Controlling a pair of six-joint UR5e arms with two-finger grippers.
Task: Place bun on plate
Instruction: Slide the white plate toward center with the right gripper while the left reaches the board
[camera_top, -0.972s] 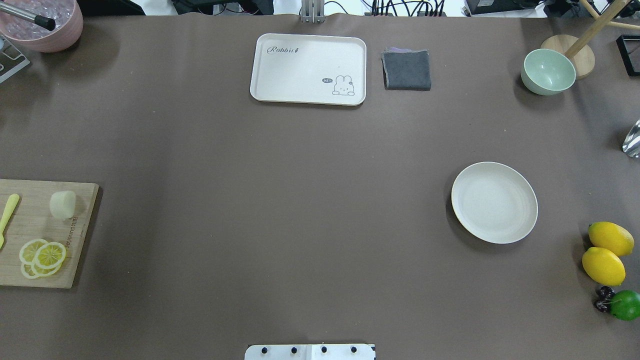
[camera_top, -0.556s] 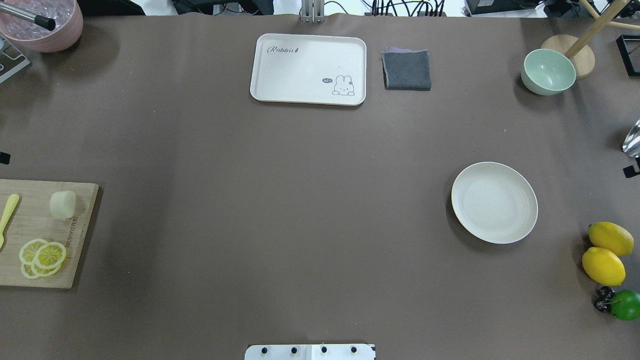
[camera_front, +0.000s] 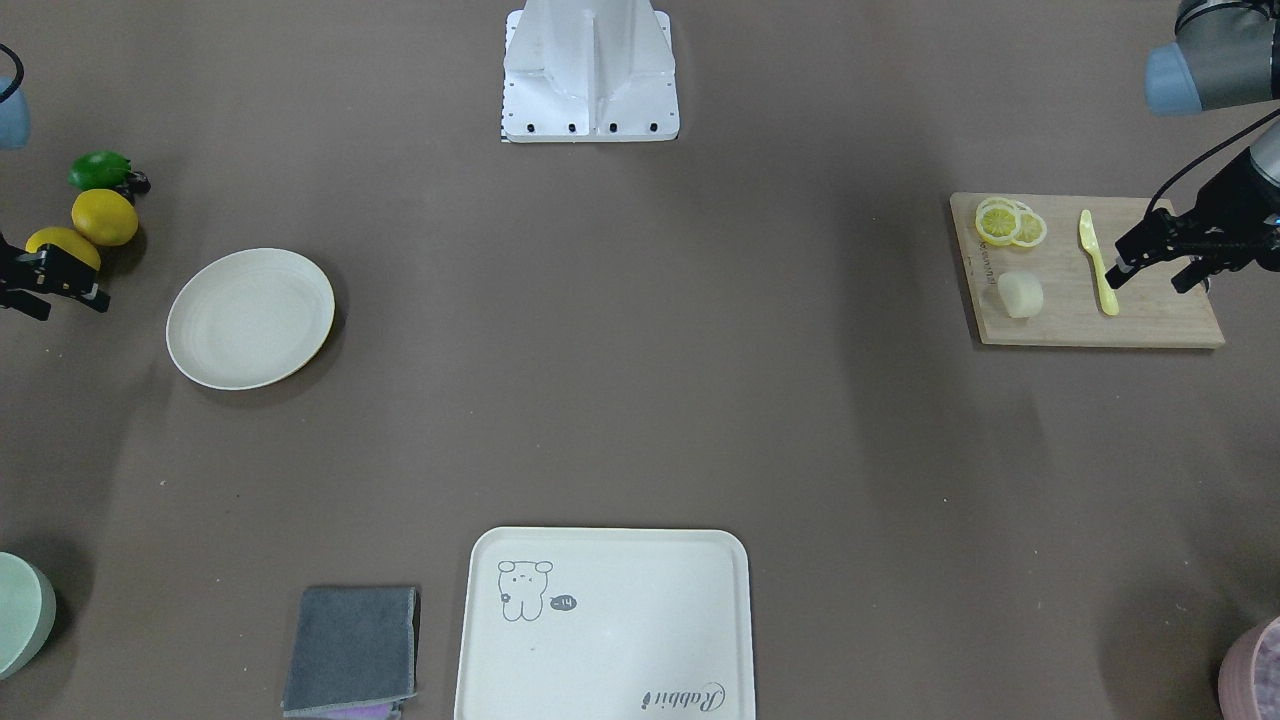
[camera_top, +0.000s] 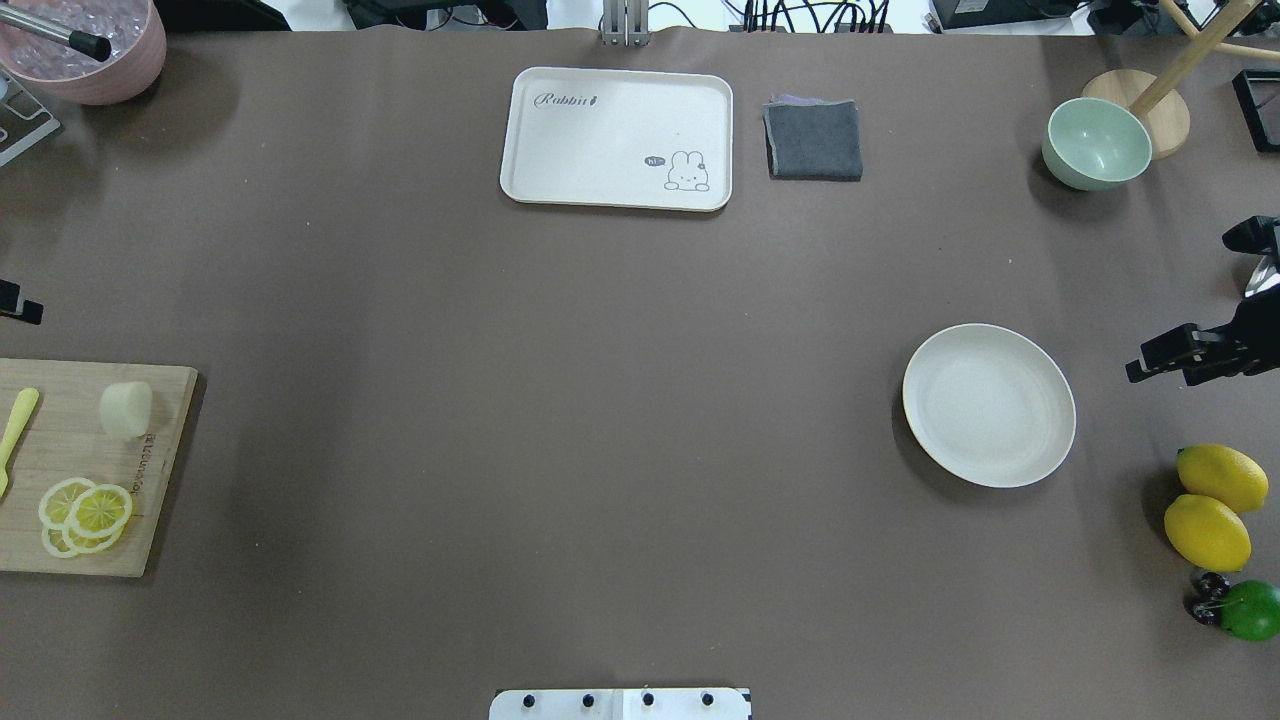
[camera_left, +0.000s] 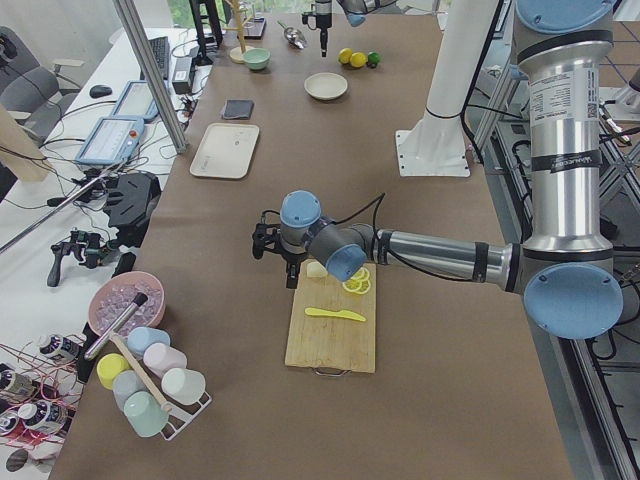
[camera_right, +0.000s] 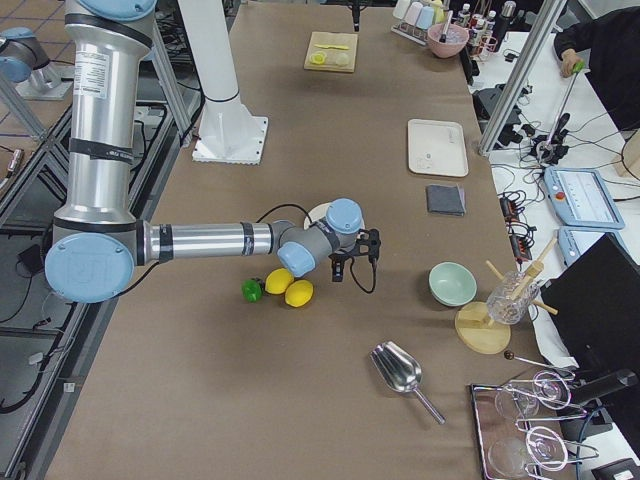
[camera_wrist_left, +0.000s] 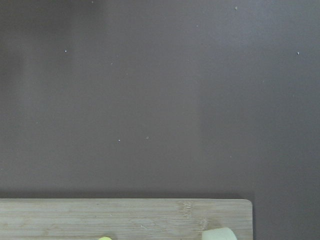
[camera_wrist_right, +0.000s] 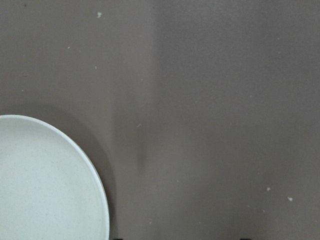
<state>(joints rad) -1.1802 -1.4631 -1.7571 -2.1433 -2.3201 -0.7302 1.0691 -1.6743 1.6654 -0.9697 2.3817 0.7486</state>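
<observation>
The bun (camera_top: 126, 409) is a pale stubby lump lying on a wooden cutting board (camera_top: 60, 545) at the table's left edge; the bun (camera_front: 1020, 295) also shows from the front, and its top peeks into the left wrist view (camera_wrist_left: 217, 234). My left gripper (camera_front: 1150, 278) hovers open and empty over the board's outer part, beyond a yellow knife from the bun. The round cream plate (camera_top: 988, 405) sits empty on the right; the plate (camera_front: 250, 318) shows in the front view too. My right gripper (camera_top: 1185, 305) hangs open and empty to the right of the plate.
Lemon slices (camera_top: 85, 513) and a yellow knife (camera_front: 1098, 262) share the board. Two lemons (camera_top: 1210, 505) and a lime (camera_top: 1250, 610) lie near the plate. A rabbit tray (camera_top: 617, 138), grey cloth (camera_top: 814, 139), green bowl (camera_top: 1096, 143) and pink bowl (camera_top: 85, 45) stand at the far side.
Both grippers have come into the overhead view from its side edges. The right one has moved inward toward the plate, the left only shows a tip. Bun and plate have not moved.
</observation>
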